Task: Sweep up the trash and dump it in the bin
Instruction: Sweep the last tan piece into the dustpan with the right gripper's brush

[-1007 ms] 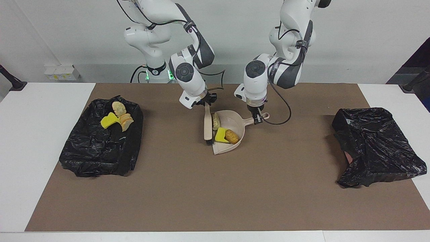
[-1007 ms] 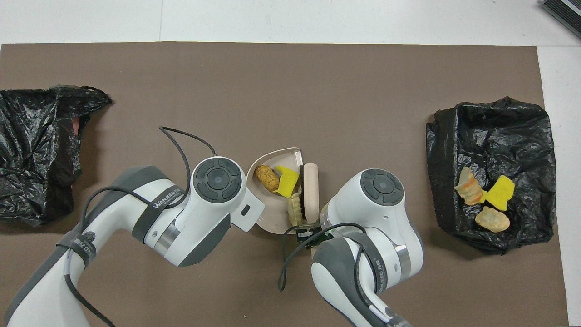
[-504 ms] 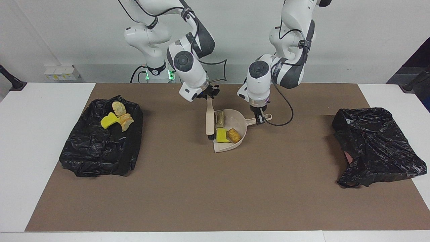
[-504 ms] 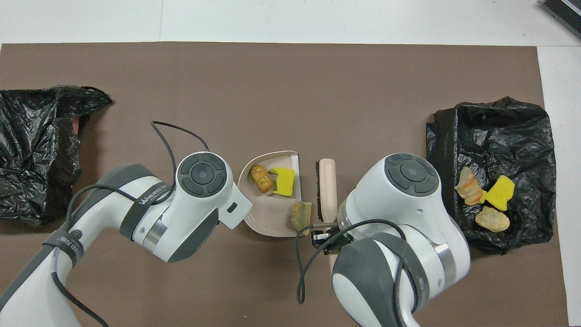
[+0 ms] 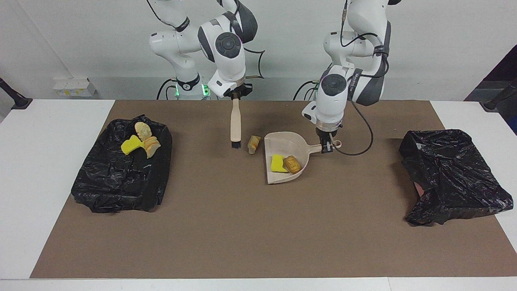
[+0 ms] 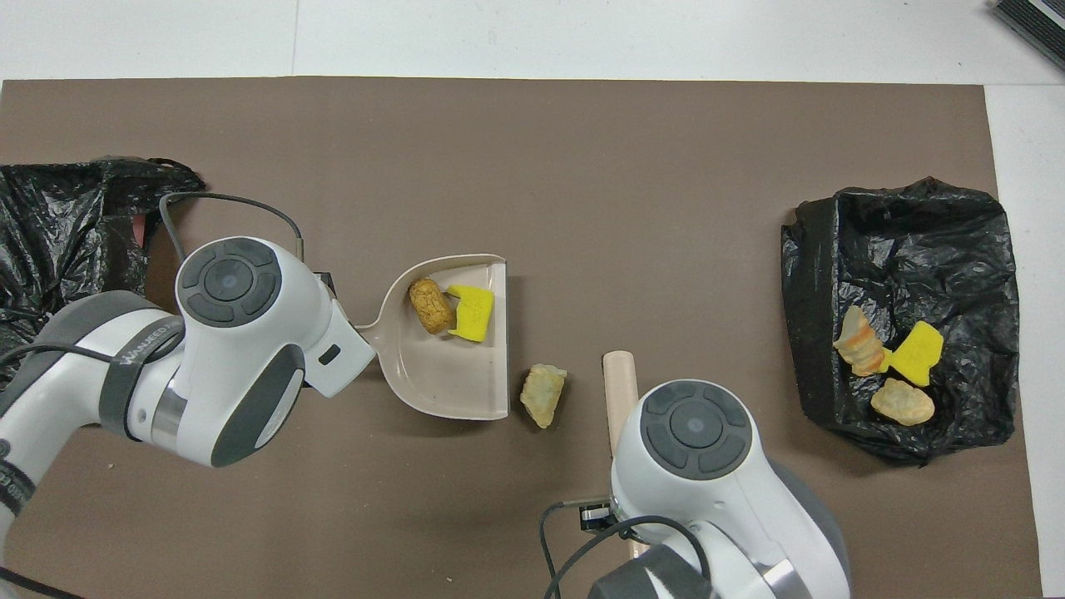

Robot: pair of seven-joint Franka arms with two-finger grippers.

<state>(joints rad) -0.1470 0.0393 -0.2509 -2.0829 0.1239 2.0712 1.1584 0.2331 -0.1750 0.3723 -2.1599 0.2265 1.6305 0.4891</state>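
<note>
In the facing view, the dustpan (image 5: pixel 282 155) is held above the brown mat (image 5: pixel 242 226). The left gripper (image 5: pixel 328 146) is clenched on the dustpan's handle. Inside the pan are a yellow sponge piece (image 5: pixel 278 163) and a tan chunk (image 5: pixel 292 164). A pale scrap (image 5: pixel 253 144) lies on the mat just beside the pan, toward the right arm's end. The right gripper (image 5: pixel 236 95) grasps the brush (image 5: pixel 235 126), which hangs with bristles down near that scrap. Well apart from the pan, a black-lined bin (image 5: pixel 121 173) holds three more scraps (image 5: pixel 142 139).

In the overhead view, the pan (image 6: pixel 453 378) has the yellow piece (image 6: pixel 473 313) and the chunk (image 6: pixel 430 304) in it; the scrap (image 6: pixel 543 394) lies between pan and brush (image 6: pixel 620 384). Both grippers are hidden under their arms.
</note>
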